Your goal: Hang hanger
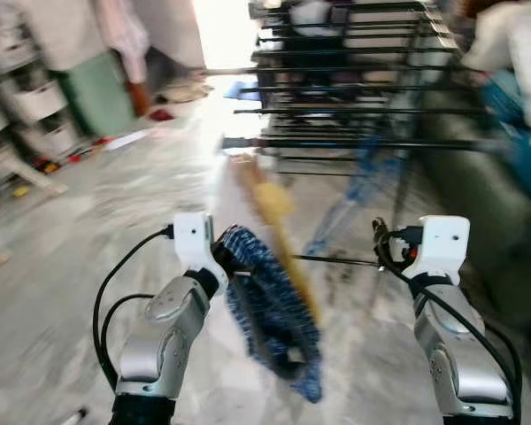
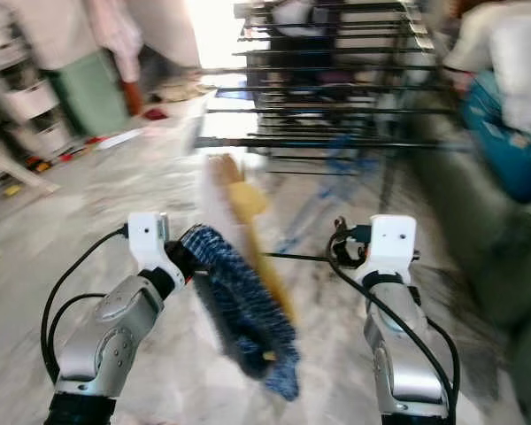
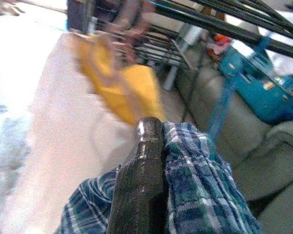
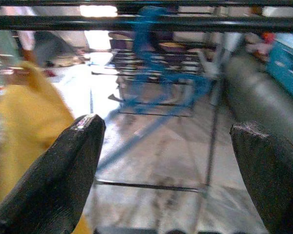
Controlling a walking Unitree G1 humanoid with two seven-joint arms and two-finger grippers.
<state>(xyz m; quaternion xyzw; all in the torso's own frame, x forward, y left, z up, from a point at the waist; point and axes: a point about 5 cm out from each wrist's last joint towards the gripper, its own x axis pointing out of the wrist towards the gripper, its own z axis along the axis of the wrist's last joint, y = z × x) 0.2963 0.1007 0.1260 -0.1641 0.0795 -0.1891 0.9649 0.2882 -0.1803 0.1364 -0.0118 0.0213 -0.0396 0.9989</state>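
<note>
A blue plaid cloth [image 1: 274, 310] hangs in a bunch from the left tool [image 1: 226, 261], near the middle of the head views at about 6 o'clock. In the left wrist view one black finger [image 3: 139, 190] presses against the cloth's folds, so the tool is gripping it; whether a hanger lies inside the folds cannot be told. Just beyond the cloth, a blurred yellow object [image 1: 279, 239] (perhaps a garment or a handle) hangs from the rack.

Ahead, at 12 o'clock, stands a black metal drying rack [image 1: 354, 88] with many horizontal rails and a blue hanger hanging from it. A grey sofa [image 2: 478, 195] with a teal item [image 2: 509, 142] on it runs along 2 to 3 o'clock. Shelves with bins [image 1: 26, 106] stand at 10 o'clock.

Both silver arms are raised forward with bent elbows. The right tool [image 4: 166, 170] is held apart from the cloth, fingers spread wide and empty, facing the rack's lower bars.
</note>
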